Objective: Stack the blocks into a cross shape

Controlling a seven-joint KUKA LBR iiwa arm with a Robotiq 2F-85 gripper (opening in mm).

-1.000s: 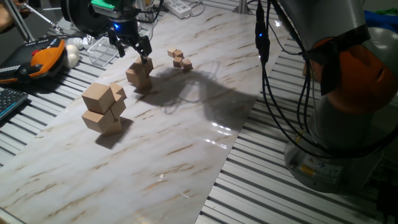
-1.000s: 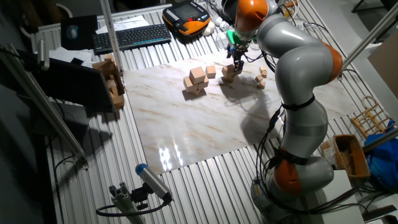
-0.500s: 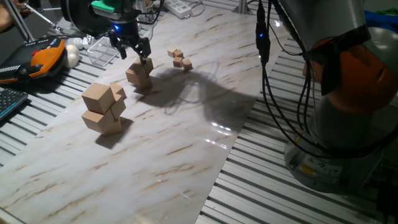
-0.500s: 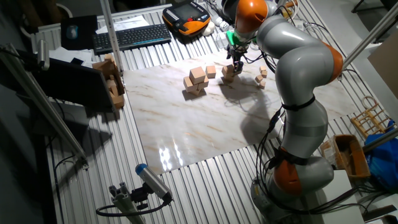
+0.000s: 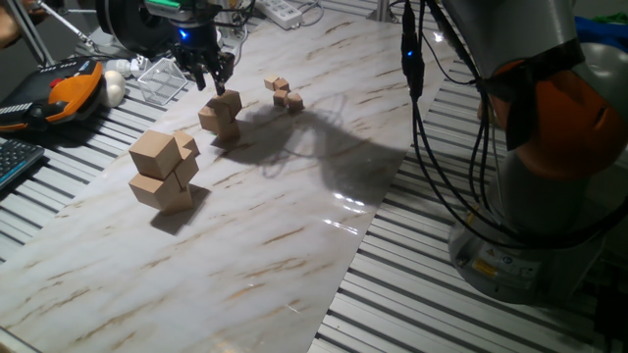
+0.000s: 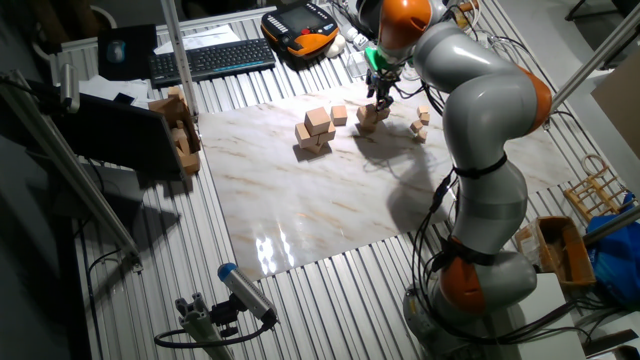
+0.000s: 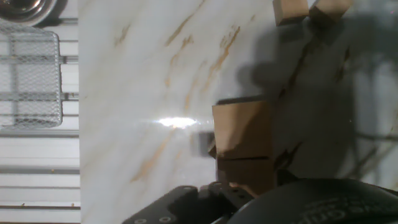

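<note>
Main risk, as I judge it: the stack of plain light-tan wooden blocks looks loosely seated, so a fingertip clipping the top block on any sideways move could shove it off or twist the cross out of line.

The black two-finger gripper hangs just above that stack, fingers parted a moderate amount, nothing between them, no visible contact with the top block. Hand view shows the top block ahead of the fingers.

Stack sits on the pale marble-pattern tabletop, between the pile of bigger tan cubes and the tiny tan cubes.
</note>
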